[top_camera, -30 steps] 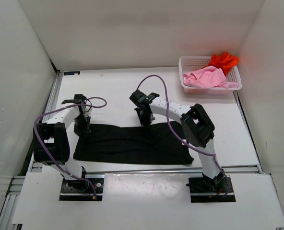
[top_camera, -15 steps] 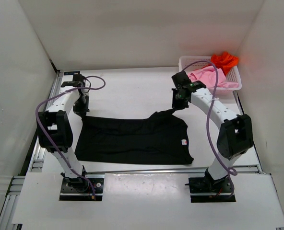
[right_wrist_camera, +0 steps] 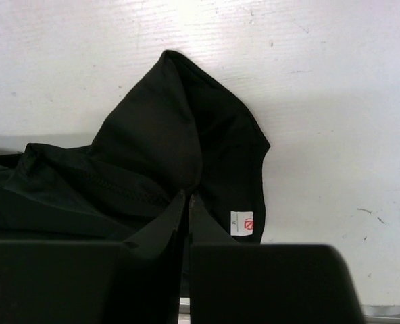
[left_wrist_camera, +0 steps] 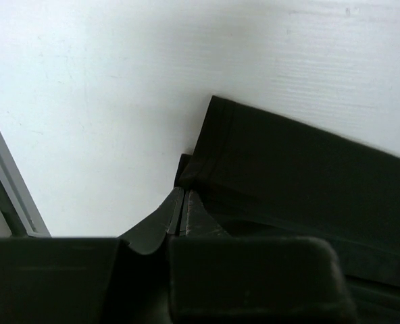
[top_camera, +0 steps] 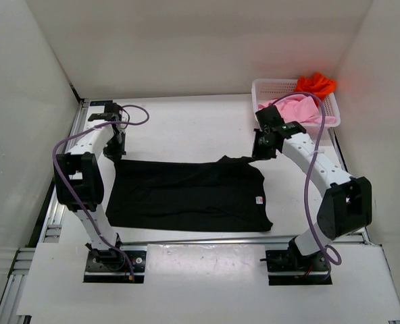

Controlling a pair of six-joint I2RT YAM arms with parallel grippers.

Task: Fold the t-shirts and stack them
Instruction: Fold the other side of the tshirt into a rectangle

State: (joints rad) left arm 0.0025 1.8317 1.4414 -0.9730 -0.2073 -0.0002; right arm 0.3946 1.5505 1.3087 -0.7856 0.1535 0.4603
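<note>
The black t-shirt [top_camera: 186, 196] lies spread across the middle of the table [top_camera: 180, 125], wide and mostly flat, and each arm has one of its far corners. On the left, the left gripper [left_wrist_camera: 184, 202] is pinched tight, fingers pressed together with no gap. The shirt's hemmed far-left corner is caught right at the tips, and the cloth runs away flat to the right. On the other side, the right gripper [right_wrist_camera: 188, 200] is clamped just as hard on the far-right corner, where the fabric rises into a peaked bunch above the tips. A small white label [right_wrist_camera: 240, 223] with a red mark shows on the shirt just right of those fingers. From overhead both pinch points sit under the wrists, so how much cloth each one holds is hard to say. Up in the far right corner, the white mesh basket [top_camera: 325, 124] holds the light pink t-shirt [top_camera: 294, 108], crumpled, with the orange-red t-shirt [top_camera: 315, 84] heaped at its far rim, both apart from the black one.
</note>
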